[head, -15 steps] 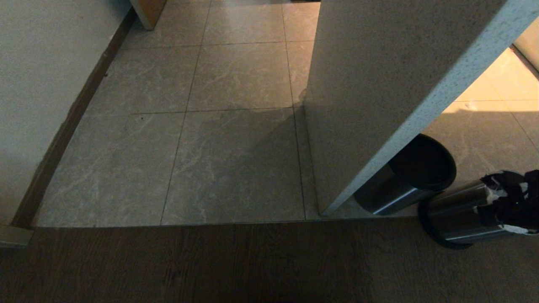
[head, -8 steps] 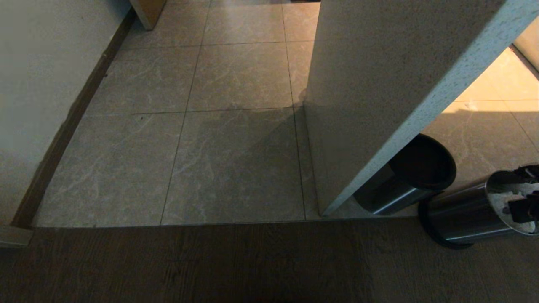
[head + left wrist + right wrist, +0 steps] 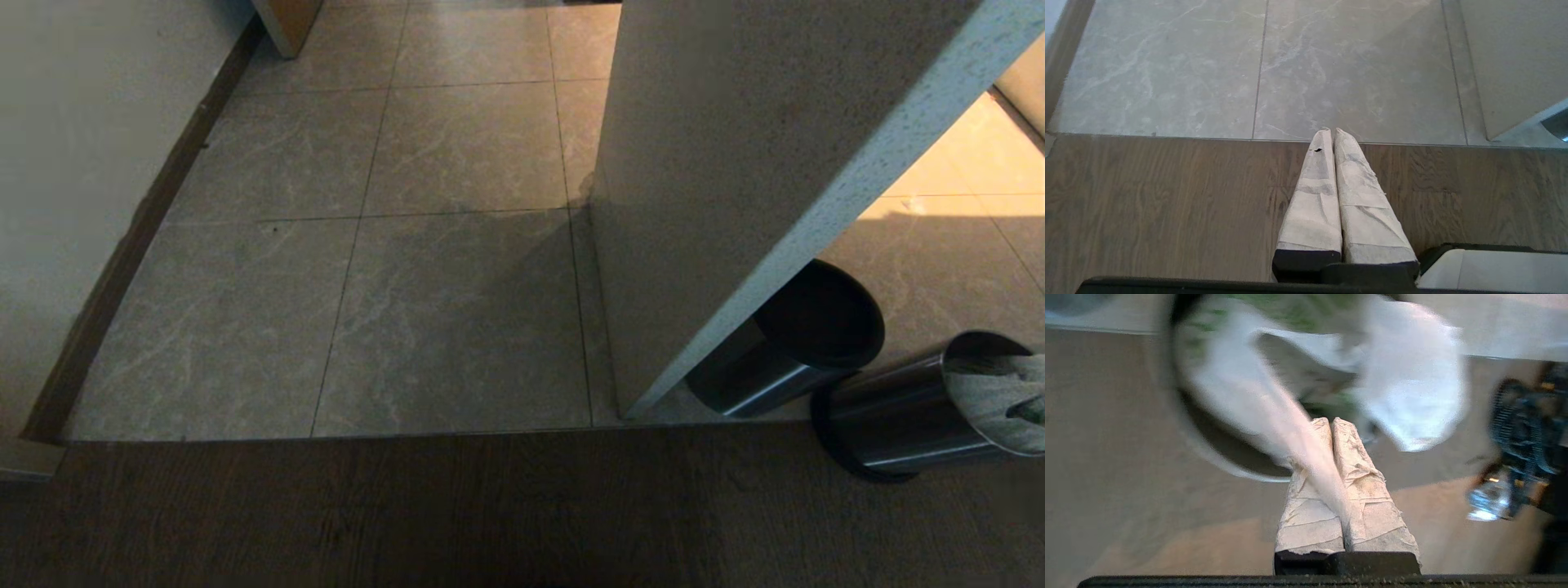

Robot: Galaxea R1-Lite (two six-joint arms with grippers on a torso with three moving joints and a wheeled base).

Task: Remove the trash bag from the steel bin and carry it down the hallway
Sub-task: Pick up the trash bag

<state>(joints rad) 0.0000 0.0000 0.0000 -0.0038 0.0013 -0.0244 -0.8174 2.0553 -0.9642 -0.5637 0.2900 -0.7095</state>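
The steel bin (image 3: 890, 416) stands at the right edge of the head view, on the seam between wood floor and tiles. The white trash bag (image 3: 992, 400) with green print bulges out of its mouth. My right gripper (image 3: 1331, 421) is outside the head view. In the right wrist view it is shut on a stretched strip of the trash bag (image 3: 1274, 416), which runs back to the bin's rim (image 3: 1182, 400). My left gripper (image 3: 1331, 130) hangs shut and empty over the wood floor. The hallway (image 3: 457, 245) of grey marble-look tiles runs ahead.
A white wall end (image 3: 735, 163) juts out between the hallway and the bins. A second steel bin (image 3: 784, 359) with a black top leans behind it. A wall with a dark baseboard (image 3: 122, 245) lines the left. Dark wood floor (image 3: 408, 514) lies in front.
My right gripper was over the bin's mouth and has moved off the right edge of the head view. The white bag now rises out of the bin.
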